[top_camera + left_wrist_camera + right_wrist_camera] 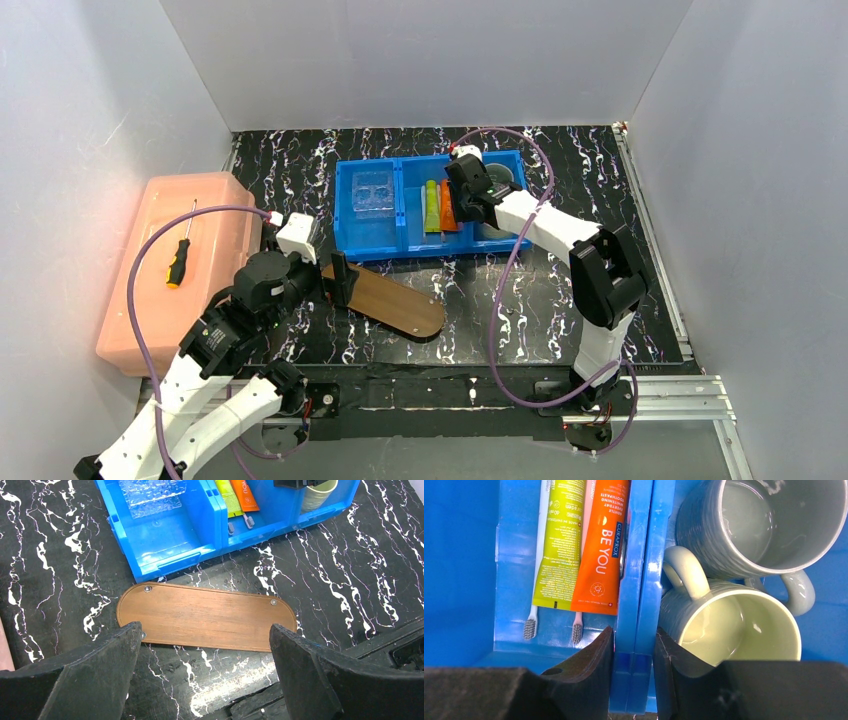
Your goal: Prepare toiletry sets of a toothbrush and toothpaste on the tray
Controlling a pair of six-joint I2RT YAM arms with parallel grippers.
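The brown wooden tray (395, 300) lies empty on the black marble table, in front of the blue bin; it also shows in the left wrist view (205, 616). My left gripper (337, 280) hovers open over the tray's left end, holding nothing. The lime-green tube (556, 545) and orange tube (604, 545) lie in the bin's middle compartment on two toothbrushes, whose heads (529, 628) (577, 632) stick out. My right gripper (633, 640) is shut on the bin's divider wall (644, 580) between the middle and right compartments.
The blue bin (370, 240) holds a clear plastic holder (372, 192) on the left and a grey mug (749, 525) and green mug (734, 625) on the right. A pink box (215, 215) with a screwdriver (180, 260) stands at the left.
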